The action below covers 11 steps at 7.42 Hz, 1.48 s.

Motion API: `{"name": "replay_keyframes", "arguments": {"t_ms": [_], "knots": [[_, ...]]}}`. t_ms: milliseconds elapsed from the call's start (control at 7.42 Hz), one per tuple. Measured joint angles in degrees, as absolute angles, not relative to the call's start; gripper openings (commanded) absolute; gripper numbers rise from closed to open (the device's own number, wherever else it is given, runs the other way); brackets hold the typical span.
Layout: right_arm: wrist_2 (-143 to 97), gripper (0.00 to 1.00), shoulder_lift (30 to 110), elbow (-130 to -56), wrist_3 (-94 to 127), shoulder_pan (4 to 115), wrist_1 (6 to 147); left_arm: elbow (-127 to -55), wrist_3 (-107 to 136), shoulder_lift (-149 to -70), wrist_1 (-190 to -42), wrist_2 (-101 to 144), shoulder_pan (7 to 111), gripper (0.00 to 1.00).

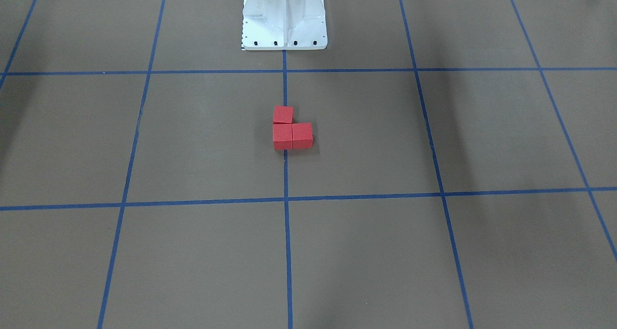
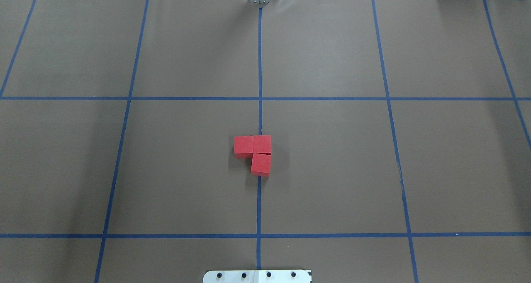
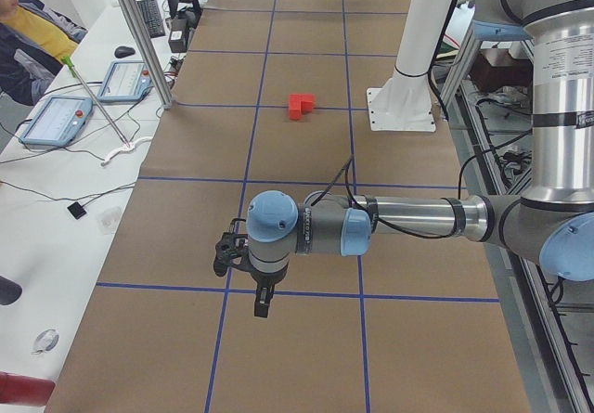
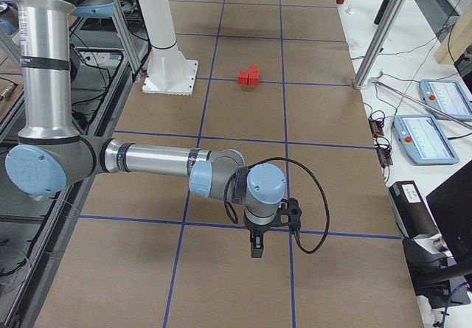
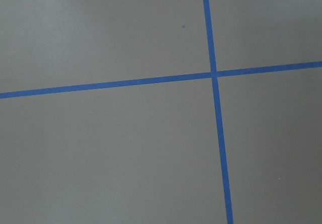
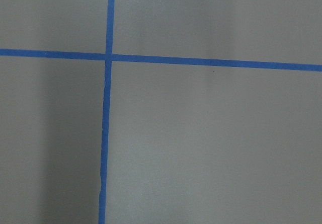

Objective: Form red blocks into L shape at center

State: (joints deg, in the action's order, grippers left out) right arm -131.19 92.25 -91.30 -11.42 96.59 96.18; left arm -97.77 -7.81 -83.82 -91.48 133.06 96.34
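Three red blocks (image 2: 253, 145) lie touching in an L on the center (image 2: 259, 117), over the vertical blue tape line: two side by side and one (image 2: 261, 164) nearer the robot. The same L shows in the front view (image 1: 291, 135) and, small, in the side views (image 3: 300, 105) (image 4: 249, 77). My left gripper (image 3: 263, 302) hangs over the table far from the blocks, seen only in the left side view; I cannot tell its state. My right gripper (image 4: 257, 248) likewise hangs far off, state unclear. Both wrist views show only brown surface and tape.
The white robot pedestal (image 1: 284, 18) stands just behind the center square. A metal post (image 3: 139, 32) and teach pendants (image 3: 56, 121) line the far table edge, with a seated person (image 3: 23, 32) beyond.
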Motion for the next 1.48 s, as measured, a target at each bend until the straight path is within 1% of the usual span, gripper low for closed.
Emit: {"name": "replay_keyframes", "arguments": {"t_ms": [944,1483], "knots": [[-134.24,1.00,94.08,-96.88,-11.57,97.19,99.74,-98.38,-7.50,-83.98,-91.20,132.75,90.94,1.00],[-134.16,1.00,95.44,-97.55,-11.60,97.21,99.49,-98.35,-7.81,-84.03,-92.55,132.80,90.79,1.00]]}}
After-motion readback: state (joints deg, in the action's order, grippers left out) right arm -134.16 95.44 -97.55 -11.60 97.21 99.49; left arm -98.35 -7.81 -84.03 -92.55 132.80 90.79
